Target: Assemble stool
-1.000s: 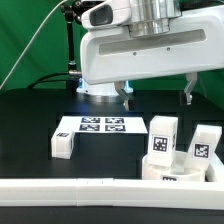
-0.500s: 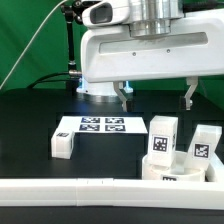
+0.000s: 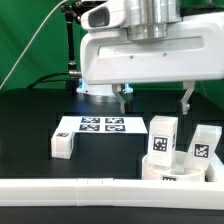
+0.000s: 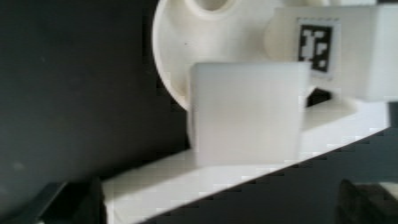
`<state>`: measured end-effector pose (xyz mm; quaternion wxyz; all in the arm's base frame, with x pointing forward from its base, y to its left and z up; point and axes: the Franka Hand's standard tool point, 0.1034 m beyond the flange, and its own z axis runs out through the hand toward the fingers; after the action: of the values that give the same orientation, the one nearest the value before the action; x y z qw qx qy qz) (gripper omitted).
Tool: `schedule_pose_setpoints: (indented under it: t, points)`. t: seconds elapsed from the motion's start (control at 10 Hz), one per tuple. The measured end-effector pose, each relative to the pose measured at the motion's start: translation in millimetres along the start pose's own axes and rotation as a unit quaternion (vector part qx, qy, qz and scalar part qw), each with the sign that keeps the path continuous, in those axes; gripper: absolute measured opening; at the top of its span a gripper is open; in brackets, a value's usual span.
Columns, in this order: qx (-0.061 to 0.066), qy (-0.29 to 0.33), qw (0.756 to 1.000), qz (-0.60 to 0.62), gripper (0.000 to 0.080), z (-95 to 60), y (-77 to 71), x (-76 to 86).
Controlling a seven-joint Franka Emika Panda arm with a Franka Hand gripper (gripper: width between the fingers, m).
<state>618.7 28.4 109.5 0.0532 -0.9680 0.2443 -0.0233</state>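
Nearest the camera in the exterior view: long white rail across the front of the worktop. Just behind it, toward the exterior view's right, sits the seat disc. Two legs stand at it: tall leg nearly upright and right leg leaning to the right. Can't tell if either is fully seated. Loose leg lies well apart at the exterior view's left, beside the marker board. Further back and above: tool, jaws wide, empty, hanging over the tall leg. Wrist view shows a leg block right under it. My read: leg-fitting stage, roughly midway. Next move likely calls for a straight descent, jaws centred on the tall leg and clear of the right leg, then closing.
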Motion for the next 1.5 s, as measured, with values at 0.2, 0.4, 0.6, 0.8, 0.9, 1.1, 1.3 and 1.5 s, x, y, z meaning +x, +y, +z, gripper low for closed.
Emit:
schedule_pose_setpoints:
  t: [0.2,0.4,0.6,0.8,0.9,1.1,1.3,1.5]
  points:
    - [-0.002,-0.002,1.000,0.007,0.0649,5.4,-1.7,-1.1]
    - [-0.002,-0.003,1.000,0.008,0.0649,6.7,-1.0,-1.5]
    - [-0.003,-0.004,1.000,0.007,0.0649,7.2,-1.3,-2.0]
    - [-0.004,-0.003,1.000,0.001,0.0649,15.5,-7.9,-7.0]
    - [-0.006,-0.005,1.000,-0.001,0.0649,18.6,-9.1,-9.2]
    - [-0.007,-0.007,1.000,-0.005,0.0649,20.8,-9.7,-10.8]
    - [-0.008,-0.007,1.000,-0.009,0.0649,21.0,-5.0,-8.4]
    - [-0.008,-0.006,1.000,-0.008,0.0649,22.6,-2.6,-8.4]
